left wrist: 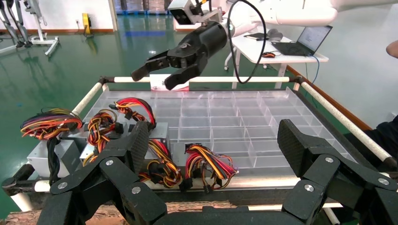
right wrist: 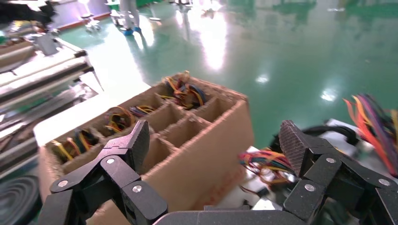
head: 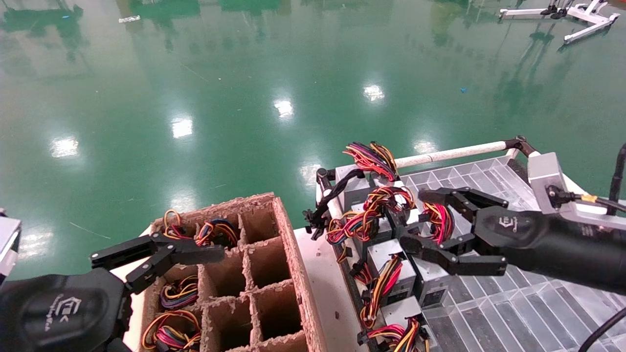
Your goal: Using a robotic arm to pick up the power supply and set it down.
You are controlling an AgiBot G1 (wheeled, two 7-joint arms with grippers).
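1. Nearest the head camera, the left gripper (head: pixel 159 252) hangs low at the near left edge, over the far-left part of the cardboard divider box (head: pixel 288 254); its fingers are spread wide and hold nothing.
2. The box's cells on the robot's left hold yellow-orange wire bundles (head: pixel 171 330); the cells on its right side look bare.
3. Just to the right of the box, a row of grey power supplies (head: pixel 386 266) runs along the left edge of the clear compartment tray (head: pixel 489 313).
4. The robotic arm's gripper (head: pixel 415 220) reaches in from the right, jaws parted wide and gripping nothing.
5. The power supply (head: pixel 430 286), with its mostly red wire bundle (head: pixel 438 221), lies in that row; in the head view the bundle shows between the open fingers, though the left wrist view suggests the gripper (left wrist: pixel 152 79) is well above the tray, so contact cannot be judged.
6. Farther off, the white rail (head: pixel 452 154) edges the tray, then the green floor (head: pixel 220 98).
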